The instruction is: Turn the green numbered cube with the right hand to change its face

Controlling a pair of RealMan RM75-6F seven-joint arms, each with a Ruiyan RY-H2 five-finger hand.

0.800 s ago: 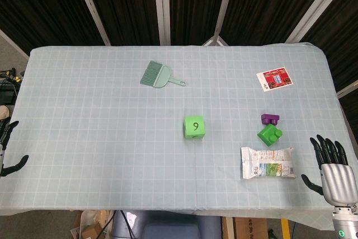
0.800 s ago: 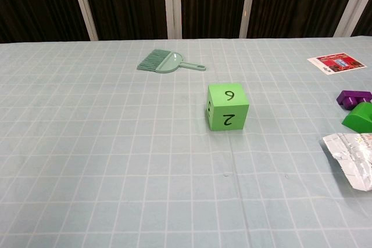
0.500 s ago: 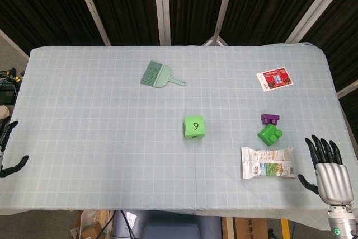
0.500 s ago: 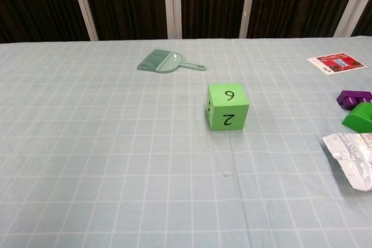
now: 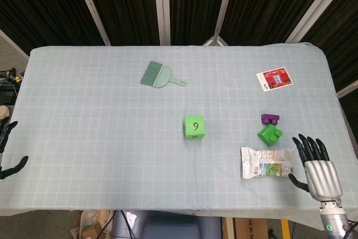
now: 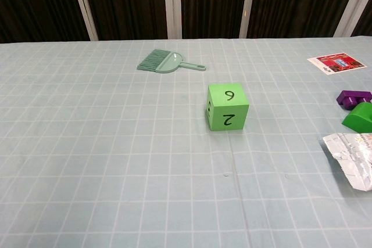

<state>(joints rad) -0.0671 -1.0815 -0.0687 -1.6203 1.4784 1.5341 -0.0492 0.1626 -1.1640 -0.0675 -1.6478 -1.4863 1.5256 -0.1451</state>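
The green numbered cube (image 5: 194,127) sits alone near the middle of the counter (image 5: 84,138), with bare cloth on every side, likely so fingers can reach around it and tip it; a 9 or 6 faces up and a 2 faces the robot in the chest view. The right robot hand (image 5: 316,167) hovers at the near right edge, fingers spread and level, holding nothing, just beside a crumpled packet (image 5: 267,163) and well apart from the cube. The left robot hand (image 5: 8,149) barely shows at the left edge, fingers apart, empty.
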